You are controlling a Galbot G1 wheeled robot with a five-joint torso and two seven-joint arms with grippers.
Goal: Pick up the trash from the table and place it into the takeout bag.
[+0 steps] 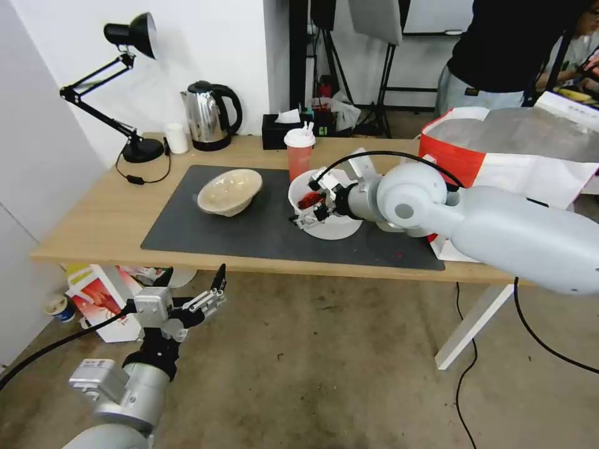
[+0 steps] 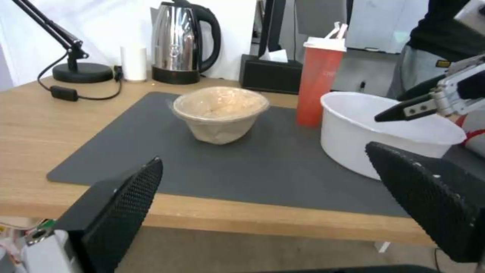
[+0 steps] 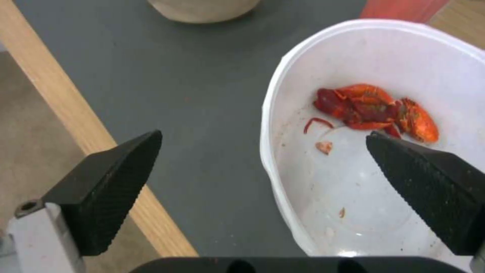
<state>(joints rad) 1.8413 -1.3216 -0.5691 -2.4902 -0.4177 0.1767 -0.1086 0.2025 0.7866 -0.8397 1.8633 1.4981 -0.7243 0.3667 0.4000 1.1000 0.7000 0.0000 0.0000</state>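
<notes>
Right wrist view shows my right pincer [image 3: 263,167] spread wide, empty, straddling the white crayfish bowl's [image 3: 273,125] rim to grip its wall.

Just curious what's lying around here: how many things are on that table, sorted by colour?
White: 3, the large bowl, the small cup, the takeout bag with red sides.
Red: 1, the drink cup.
Beige: 1, the shallow bowl.
Black: 2, the desk lamp, the tissue box.
Silver: 1, the kettle.
Total: 8.
</notes>
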